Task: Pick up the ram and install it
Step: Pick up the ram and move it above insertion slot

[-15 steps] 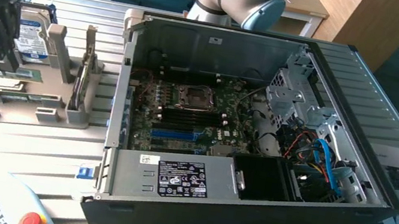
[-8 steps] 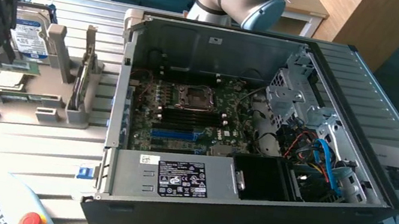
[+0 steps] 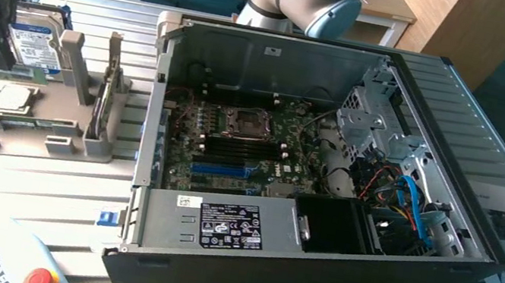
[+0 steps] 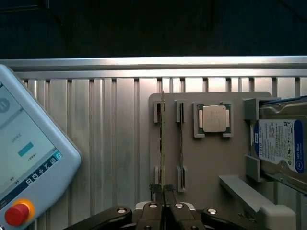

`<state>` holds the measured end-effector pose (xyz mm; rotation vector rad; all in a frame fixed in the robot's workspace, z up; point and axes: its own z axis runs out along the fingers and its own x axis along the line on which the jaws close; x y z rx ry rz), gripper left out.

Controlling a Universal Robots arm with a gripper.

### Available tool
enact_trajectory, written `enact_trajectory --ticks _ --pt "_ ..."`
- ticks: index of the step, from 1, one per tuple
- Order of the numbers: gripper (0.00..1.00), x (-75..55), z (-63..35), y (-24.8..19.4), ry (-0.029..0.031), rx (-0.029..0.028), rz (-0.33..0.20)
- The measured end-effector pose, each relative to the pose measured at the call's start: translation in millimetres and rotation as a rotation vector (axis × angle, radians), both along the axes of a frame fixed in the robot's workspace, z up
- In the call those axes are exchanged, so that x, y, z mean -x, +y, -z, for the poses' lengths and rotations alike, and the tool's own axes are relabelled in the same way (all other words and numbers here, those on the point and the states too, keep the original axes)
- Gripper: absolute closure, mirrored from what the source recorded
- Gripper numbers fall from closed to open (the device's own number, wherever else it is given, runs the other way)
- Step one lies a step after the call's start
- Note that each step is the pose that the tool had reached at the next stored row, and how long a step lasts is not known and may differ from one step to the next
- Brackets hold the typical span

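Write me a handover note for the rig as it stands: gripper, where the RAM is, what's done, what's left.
Gripper: shut on the RAM stick, pinching it near its middle.
RAM stick: in the air above the grey parts holder, with a second stick standing in its slots. The held one has cleared its own slots.
PC case: open, on the exterior view's right, motherboard exposed, well apart from the gripper.
Done: the grasp.
Left: the install; the stick is not at the motherboard.
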<state>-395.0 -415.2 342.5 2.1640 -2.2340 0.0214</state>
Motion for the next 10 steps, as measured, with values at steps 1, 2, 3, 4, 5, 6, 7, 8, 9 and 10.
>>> enact_trajectory --ticks 1,2,3,4,5,6,7,8,9,10 --pt "0.88 0.0 -2.1 0.0 0.0001 0.0000 0.000" --pt "0.88 0.0 -4.1 0.0 0.0001 0.0000 0.000" --pt "0.88 0.0 -5.9 0.0 0.0000 -0.0001 0.000" --pt "0.88 0.0 -7.7 0.0 0.0001 -0.0001 0.000" --pt "0.88 0.0 -9.5 0.0 0.0000 -0.0001 0.000" --pt "0.88 0.0 -11.4 0.0 0.0000 -0.0001 0.000" --pt "0.88 0.0 -13.3 0.0 0.0000 -0.0001 0.000" --pt "0.88 0.0 -15.2 0.0 0.0001 -0.0001 0.000" --pt "0.88 0.0 -17.0 0.0 0.0000 0.0000 0.000" --pt "0.88 0.0 -18.9 0.0 0.0001 -0.0001 0.000"
